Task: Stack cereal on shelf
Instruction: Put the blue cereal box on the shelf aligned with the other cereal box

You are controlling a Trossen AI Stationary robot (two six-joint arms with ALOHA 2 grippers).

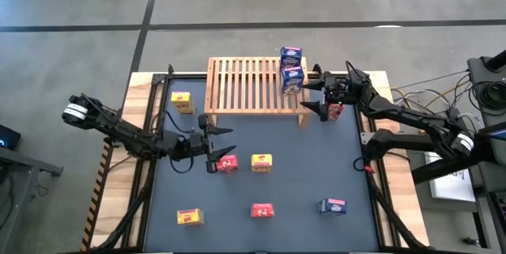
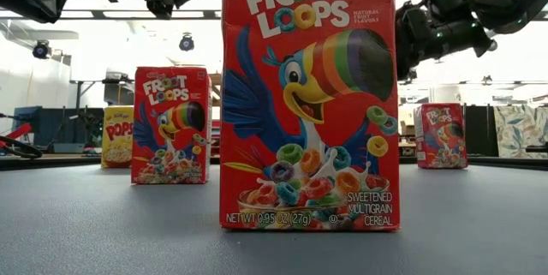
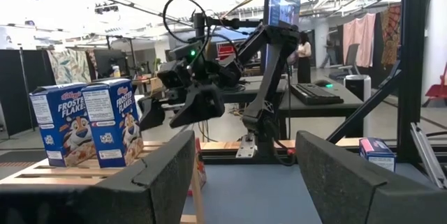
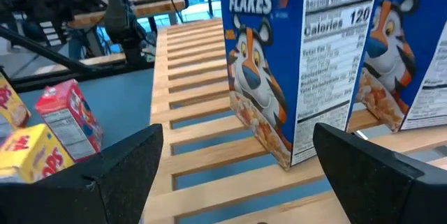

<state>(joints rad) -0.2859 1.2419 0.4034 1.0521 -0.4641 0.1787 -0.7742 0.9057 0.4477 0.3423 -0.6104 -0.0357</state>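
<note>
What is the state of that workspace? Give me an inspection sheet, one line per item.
Surface: dark table with a wooden edge.
Job's things: shelf holds two blue boxes upright at its right end. On the table: three yellow boxes, three red boxes, one blue box.
Clutter: nothing seen.
Grippers: left fingers open, empty, beside a red box mid-table. Right fingers open, empty, at the shelf's right end, facing the blue boxes.
Cables: loose cables off the table's right side.
Surroundings: grey floor; a person by desks beyond the table.
</note>
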